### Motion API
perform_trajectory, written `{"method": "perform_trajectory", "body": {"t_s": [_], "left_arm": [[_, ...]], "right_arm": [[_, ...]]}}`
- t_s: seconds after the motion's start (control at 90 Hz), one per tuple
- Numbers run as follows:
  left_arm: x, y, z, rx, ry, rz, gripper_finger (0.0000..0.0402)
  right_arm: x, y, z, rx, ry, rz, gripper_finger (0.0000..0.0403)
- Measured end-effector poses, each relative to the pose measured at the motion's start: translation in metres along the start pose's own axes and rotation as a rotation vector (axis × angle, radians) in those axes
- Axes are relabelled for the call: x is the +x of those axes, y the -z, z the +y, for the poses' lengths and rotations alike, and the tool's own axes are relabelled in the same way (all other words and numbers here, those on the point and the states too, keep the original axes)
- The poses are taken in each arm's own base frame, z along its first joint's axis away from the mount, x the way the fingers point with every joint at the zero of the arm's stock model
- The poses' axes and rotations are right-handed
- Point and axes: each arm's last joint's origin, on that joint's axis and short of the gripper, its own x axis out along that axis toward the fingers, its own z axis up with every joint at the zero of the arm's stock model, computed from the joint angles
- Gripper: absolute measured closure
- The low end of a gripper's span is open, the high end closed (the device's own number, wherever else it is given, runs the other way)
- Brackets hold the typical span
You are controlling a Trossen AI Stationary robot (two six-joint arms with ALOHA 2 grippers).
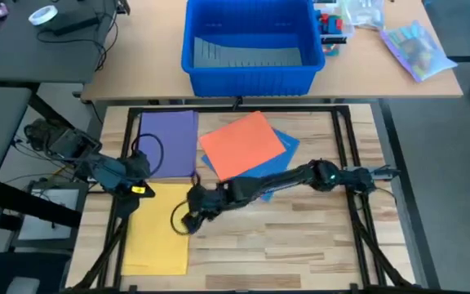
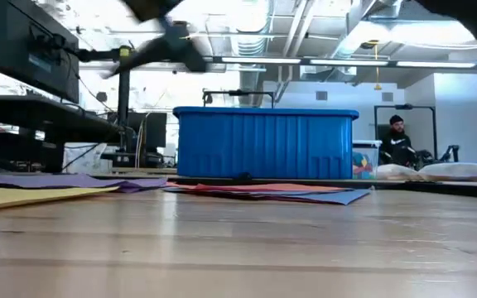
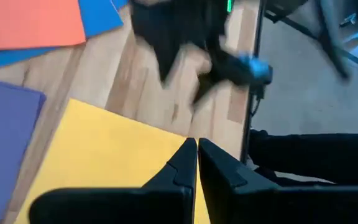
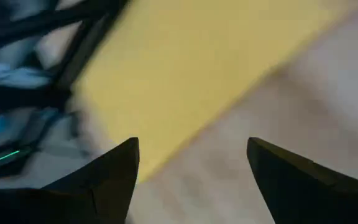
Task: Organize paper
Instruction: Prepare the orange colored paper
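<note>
The high view looks straight down on the whole table [image 1: 300, 245]. The low view sits at table-top height, facing level toward the blue bin [image 2: 265, 142]. Both wrist views look down closely and share the yellow sheet [image 3: 104, 155].

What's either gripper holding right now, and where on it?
Nothing. The left gripper is shut with nothing between its fingers, above the yellow sheet. The right gripper is open, above that sheet's edge.
</note>
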Motion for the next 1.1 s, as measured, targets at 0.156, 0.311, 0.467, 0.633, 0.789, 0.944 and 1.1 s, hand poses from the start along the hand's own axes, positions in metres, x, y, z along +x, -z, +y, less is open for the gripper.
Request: {"method": "perform_trajectory", "body": {"t_s": [0.156, 0.311, 0.467, 0.633, 0.789, 0.944, 1.1], "left_arm": [[0.000, -0.002, 0.002, 0.001, -0.049, -0.048, 0.0402], [0.003, -0.007, 0.007, -0.005, -0.105, -0.073, 0.0402], [0.012, -0.014, 0.015, -0.016, -0.200, -0.046, 0.0402], [0.014, -0.016, 0.020, -0.041, -0.239, -0.035, 0.0402], [0.011, -0.016, 0.022, -0.087, -0.276, -0.081, 0.0402], [0.009, -0.015, 0.023, -0.099, -0.292, -0.101, 0.0402], [0.009, -0.015, 0.024, -0.101, -0.300, -0.100, 0.0402]], "right_arm": [[-0.060, -0.025, -0.037, -0.056, 0.287, -0.002, 0.0117], [-0.080, -0.049, -0.073, -0.138, 0.437, 0.090, 0.0117], [-0.062, -0.071, -0.093, -0.301, 0.417, 0.114, 0.0117], [-0.016, -0.069, -0.097, -0.486, 0.321, 0.149, 0.0117], [0.018, -0.055, -0.104, -0.623, 0.310, 0.209, 0.0117], [0.050, -0.042, -0.119, -0.678, 0.349, 0.312, 0.0117], [0.056, -0.036, -0.126, -0.620, 0.384, 0.380, 0.0117]]}}
